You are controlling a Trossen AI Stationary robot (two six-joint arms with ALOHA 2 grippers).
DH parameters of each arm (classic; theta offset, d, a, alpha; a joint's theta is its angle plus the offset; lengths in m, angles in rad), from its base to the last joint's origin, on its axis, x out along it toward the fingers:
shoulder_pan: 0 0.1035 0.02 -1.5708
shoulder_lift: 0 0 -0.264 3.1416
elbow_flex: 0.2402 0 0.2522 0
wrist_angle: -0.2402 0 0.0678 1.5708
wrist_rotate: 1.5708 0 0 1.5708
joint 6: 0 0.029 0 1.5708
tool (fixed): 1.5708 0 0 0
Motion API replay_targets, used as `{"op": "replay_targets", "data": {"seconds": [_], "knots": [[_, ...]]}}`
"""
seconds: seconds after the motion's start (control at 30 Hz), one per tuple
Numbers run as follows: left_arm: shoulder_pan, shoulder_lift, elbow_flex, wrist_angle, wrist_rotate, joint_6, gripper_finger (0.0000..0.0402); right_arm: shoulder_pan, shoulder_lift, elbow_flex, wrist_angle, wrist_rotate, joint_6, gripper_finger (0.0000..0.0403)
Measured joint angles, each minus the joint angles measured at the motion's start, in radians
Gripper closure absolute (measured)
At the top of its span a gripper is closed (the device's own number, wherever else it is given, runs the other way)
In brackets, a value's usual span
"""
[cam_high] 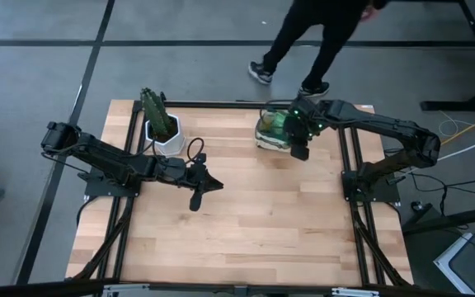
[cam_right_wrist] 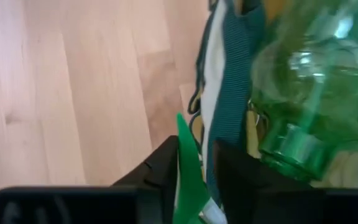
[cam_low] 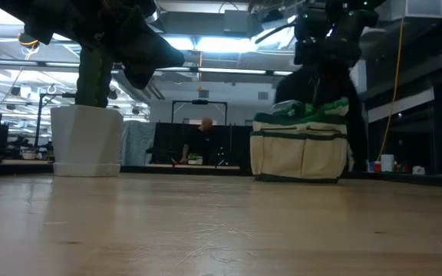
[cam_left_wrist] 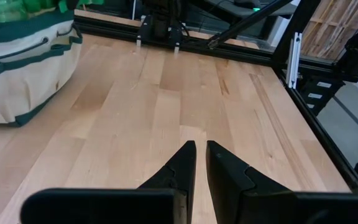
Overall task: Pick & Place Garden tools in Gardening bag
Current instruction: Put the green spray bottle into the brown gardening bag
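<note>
Right gripper [cam_high: 298, 139] hangs over the bag [cam_high: 272, 132], a green-and-white item [cam_right_wrist: 190, 180] between its fingers, jaws around it; left gripper [cam_high: 205, 185] closed, empty, well apart from the bag, near the pot [cam_high: 165, 132]

My desk [cam_high: 246, 239] is pale wooden planking edged by a black metal frame [cam_high: 349, 206]. Around it lies a grey floor [cam_high: 31, 74] crossed by dark lines, and a person [cam_high: 316, 37] in dark clothes and sneakers stands on it just past the desk's far edge. Cables [cam_high: 460, 128] trail over the floor beside me. Level across the desk I see a large hall with bright strip lights [cam_low: 229, 44] on the ceiling and another person [cam_low: 203, 142] at a far workstation.
</note>
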Motion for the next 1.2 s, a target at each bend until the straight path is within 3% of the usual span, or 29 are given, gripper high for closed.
{"op": "replay_targets", "data": {"seconds": [0.27, 0.53, 0.77, 1.2], "knots": [[0.000, 0.000, 0.000, 0.000, 0.000, 0.000, 0.0370, -0.006, 0.000, 0.011, 0.054, 0.008, 0.060, 0.0235], [0.000, 0.000, 0.000, 0.000, 0.000, 0.000, 0.0370, -0.010, 0.000, 0.046, 0.103, 0.117, 0.126, 0.0184], [0.000, 0.000, 0.000, 0.000, 0.000, 0.000, 0.0370, -0.010, 0.012, 0.060, 0.175, 0.308, 0.155, 0.0183], [0.000, 0.000, 0.000, 0.000, 0.000, 0.000, 0.0370, 0.006, 0.164, 0.061, 0.158, 0.315, 0.162, 0.0214]]}}
